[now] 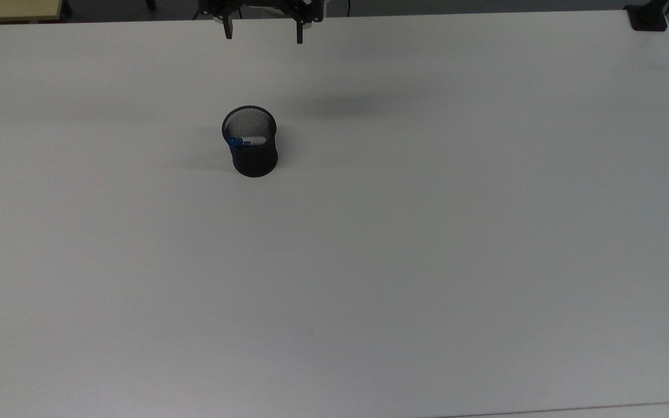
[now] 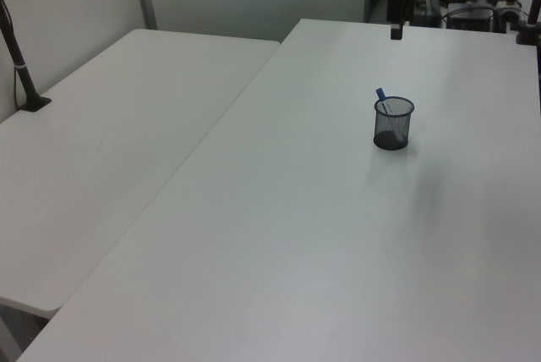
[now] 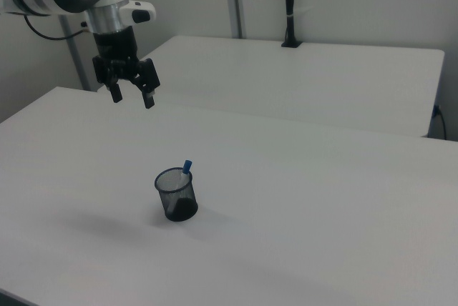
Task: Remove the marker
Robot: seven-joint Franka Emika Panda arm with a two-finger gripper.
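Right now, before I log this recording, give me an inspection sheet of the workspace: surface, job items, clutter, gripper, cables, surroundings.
Surface: white table, bare apart from the cup.
Job's things: marker stands tilted inside the black mesh cup, blue cap poking above the rim; in the top view it leans toward the top view's left.
Clutter: nothing seen.
Gripper: gripper open, empty, raised above the table, apart from the cup.
Cables: a dark cable loops behind the arm in the right view; another runs down a black post in the left view.
Surroundings: second white table alongside, black post clamped at its far edge, light partition walls.
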